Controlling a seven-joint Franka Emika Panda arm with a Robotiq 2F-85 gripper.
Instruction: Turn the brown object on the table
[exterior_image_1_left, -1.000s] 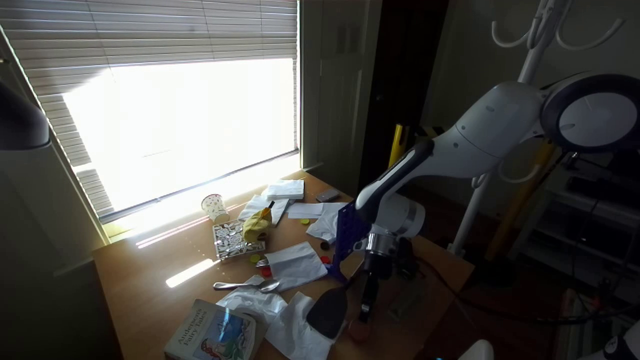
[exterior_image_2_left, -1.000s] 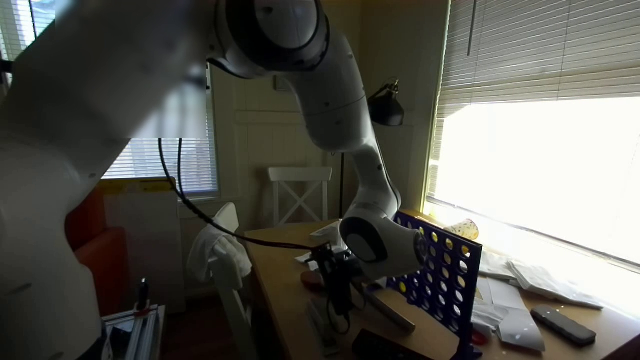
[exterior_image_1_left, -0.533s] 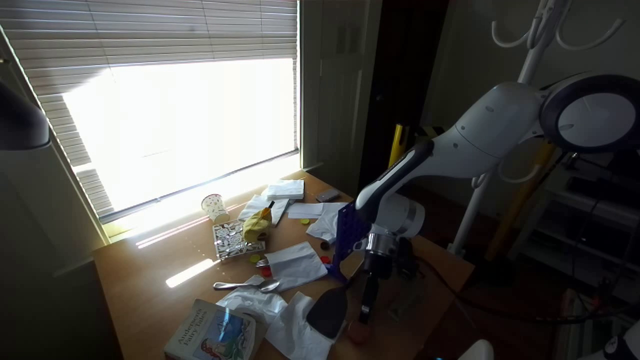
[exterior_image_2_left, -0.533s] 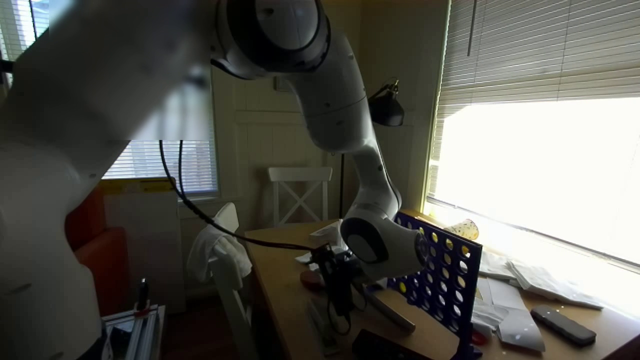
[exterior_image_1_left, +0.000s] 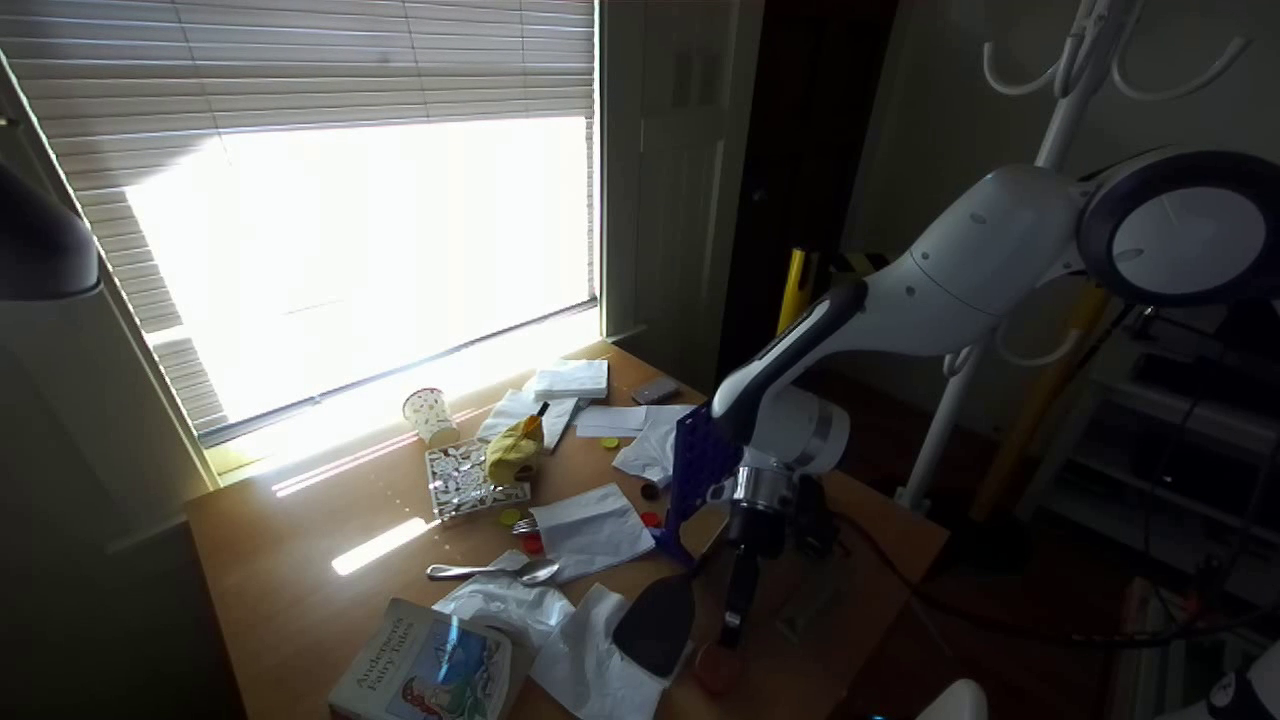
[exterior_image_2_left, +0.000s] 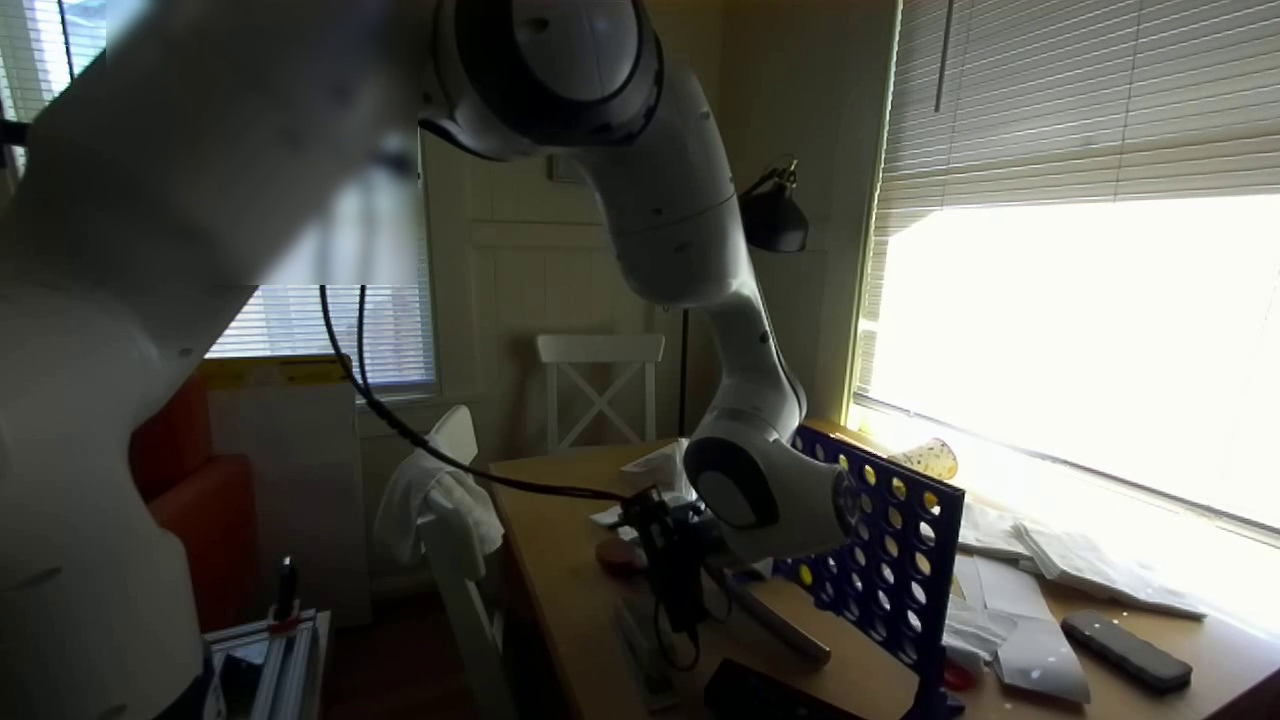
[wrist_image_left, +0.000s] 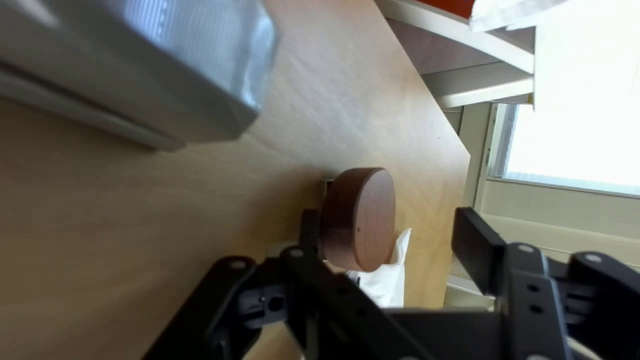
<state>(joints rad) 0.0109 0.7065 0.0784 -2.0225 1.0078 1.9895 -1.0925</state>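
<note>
The brown object is a thick, rounded brown piece with a flat oval face (wrist_image_left: 357, 220), seen in the wrist view. It lies on the wooden table (wrist_image_left: 165, 220) and also shows dimly in both exterior views (exterior_image_1_left: 718, 668) (exterior_image_2_left: 620, 557). My gripper (wrist_image_left: 390, 229) is open low over the table (exterior_image_1_left: 290, 600). One finger is close beside the brown object, and I cannot tell whether it touches. The other finger stands well apart, with nothing held between them. In an exterior view the fingertips (exterior_image_1_left: 733, 622) end right at the brown object. In an exterior view the wrist (exterior_image_2_left: 675, 570) hides the fingers.
A blue upright grid (exterior_image_2_left: 890, 550) stands beside the arm. A dark spatula (exterior_image_1_left: 655, 625), white papers (exterior_image_1_left: 590, 530), a spoon (exterior_image_1_left: 495, 571) and a book (exterior_image_1_left: 430, 660) lie around. A grey slab (exterior_image_2_left: 1127, 650) lies near the far papers. A blurred grey block (wrist_image_left: 200, 75) is close in the wrist view.
The brown object has shifted very slightly, a little left and up in an exterior view. The arm and gripper have barely moved.
</note>
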